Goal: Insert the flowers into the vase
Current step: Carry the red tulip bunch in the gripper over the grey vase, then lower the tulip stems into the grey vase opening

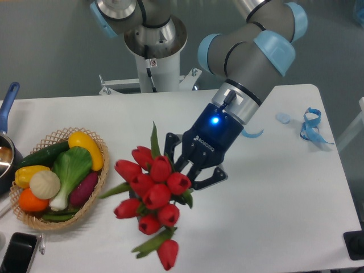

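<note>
A white table [114,116] carries a wicker basket [98,187] of toy vegetables near its left edge. A pot [7,153] with a blue handle sits at the left edge, partly out of view. A black phone [17,253] lies at the near left corner, with a small metal item just beside it. Toward the far right corner lie a blue ribbon [310,126] and a small pale blue piece [282,118]. A dark object [355,244] sits at the near right corner.

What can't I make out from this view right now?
- Vase: hidden behind the flowers.
- Stems and the gripper's hold on them: covered by the buds.
- Pot: cut off by the left edge.
- Phone: cut off by the bottom edge.
</note>
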{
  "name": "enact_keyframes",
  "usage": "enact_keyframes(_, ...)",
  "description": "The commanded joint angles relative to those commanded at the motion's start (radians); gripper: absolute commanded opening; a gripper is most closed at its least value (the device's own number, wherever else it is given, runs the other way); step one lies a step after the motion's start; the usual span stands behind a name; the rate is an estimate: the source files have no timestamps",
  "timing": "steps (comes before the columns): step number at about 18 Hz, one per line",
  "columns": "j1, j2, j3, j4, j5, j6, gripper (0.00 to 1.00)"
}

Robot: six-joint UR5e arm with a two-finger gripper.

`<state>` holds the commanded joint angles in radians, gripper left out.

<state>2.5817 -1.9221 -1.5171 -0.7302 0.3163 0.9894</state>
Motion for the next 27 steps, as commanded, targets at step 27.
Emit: enact_keyframes(27, -0.018, -0.043, -0.17, -0.003, -0.159, 0.239, 0.15)
